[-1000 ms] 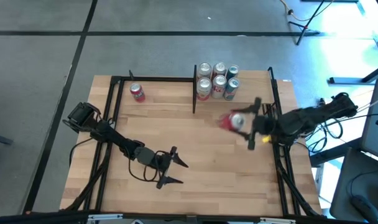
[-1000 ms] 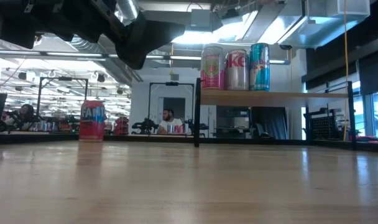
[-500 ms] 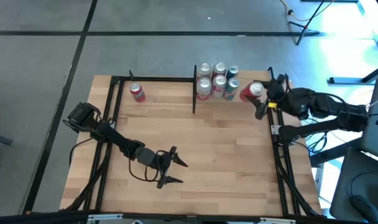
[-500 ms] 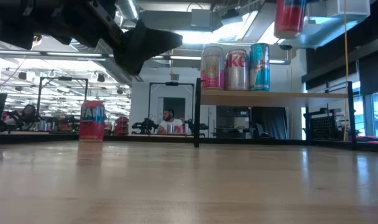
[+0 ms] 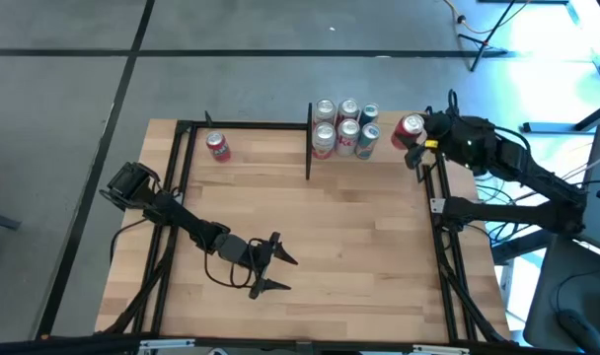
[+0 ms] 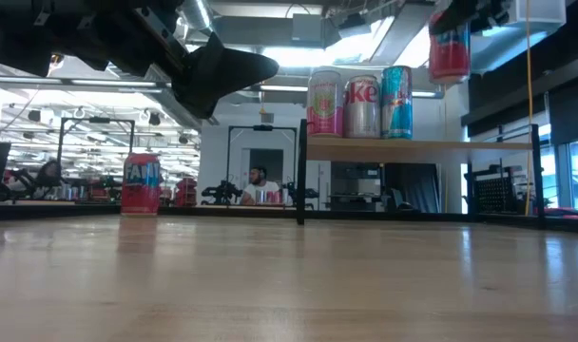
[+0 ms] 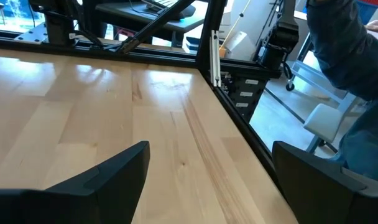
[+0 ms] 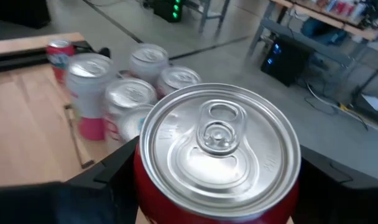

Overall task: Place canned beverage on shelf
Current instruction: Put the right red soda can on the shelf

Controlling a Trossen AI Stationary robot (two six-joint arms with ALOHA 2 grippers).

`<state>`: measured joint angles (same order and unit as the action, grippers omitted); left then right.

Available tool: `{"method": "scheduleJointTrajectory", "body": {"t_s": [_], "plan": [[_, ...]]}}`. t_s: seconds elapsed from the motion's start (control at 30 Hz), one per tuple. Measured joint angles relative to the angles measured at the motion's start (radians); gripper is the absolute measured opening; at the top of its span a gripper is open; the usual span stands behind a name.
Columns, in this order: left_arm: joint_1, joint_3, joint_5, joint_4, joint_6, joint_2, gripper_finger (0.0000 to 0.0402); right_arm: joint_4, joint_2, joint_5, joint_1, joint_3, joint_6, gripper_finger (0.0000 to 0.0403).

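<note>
My right gripper (image 5: 418, 138) is shut on a red can with a silver top (image 5: 410, 128), held upright above the far right part of the shelf (image 6: 417, 147), just right of several cans (image 5: 344, 126) that stand on the raised light-wood board. The held can shows in the low view (image 6: 449, 43) above the shelf board, and fills the right wrist view (image 8: 217, 152). Another red can (image 5: 217, 146) stands on the tabletop at the far left. My left gripper (image 5: 277, 266) is open and empty over the near middle of the table. My right gripper pinches the red can's side wall (image 8: 145, 186) between its two fingers (image 8: 108, 177), one on each side, a little below the rim. The fingers come level from the table's right side. The can is upright, lifted clear above the shelf board.
Thin black posts (image 5: 308, 143) frame the shelf and the table edges (image 5: 440, 197). The cans on the shelf stand in two rows close to the held can. A person (image 6: 256, 185) sits in the room beyond the table. Bare wood lies across the table's middle (image 5: 349, 237).
My right gripper has carried the red can from over the table's right middle toward the far right edge and up, turning it from lying tilted to upright, then lowered it a little beside the shelf's cans. My left arm has kept still.
</note>
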<state>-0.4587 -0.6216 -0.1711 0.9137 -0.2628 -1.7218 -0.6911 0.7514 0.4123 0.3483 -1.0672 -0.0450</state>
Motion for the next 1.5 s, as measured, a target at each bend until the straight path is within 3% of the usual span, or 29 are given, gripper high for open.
{"method": "scheduleJointTrajectory", "body": {"t_s": [0.43, 0.77, 1.03, 1.5], "plan": [[0.000, 0.000, 0.000, -0.005, 0.000, 0.000, 0.0329, 0.027, 0.119, -0.306, 0.344, 0.000, -0.059, 0.0279], [-0.003, 0.000, 0.000, -0.009, 0.000, 0.000, 0.0329, 0.198, 0.170, -0.560, 0.591, 0.103, -0.054, 0.0280], [-0.003, 0.000, -0.029, -0.009, 0.000, 0.000, 0.0329, 0.313, 0.247, -0.665, 0.641, 0.170, -0.073, 0.0279], [-0.003, 0.000, -0.031, -0.009, 0.000, 0.000, 0.0329, 0.377, 0.355, -0.702, 0.641, 0.169, -0.095, 0.0285]]}}
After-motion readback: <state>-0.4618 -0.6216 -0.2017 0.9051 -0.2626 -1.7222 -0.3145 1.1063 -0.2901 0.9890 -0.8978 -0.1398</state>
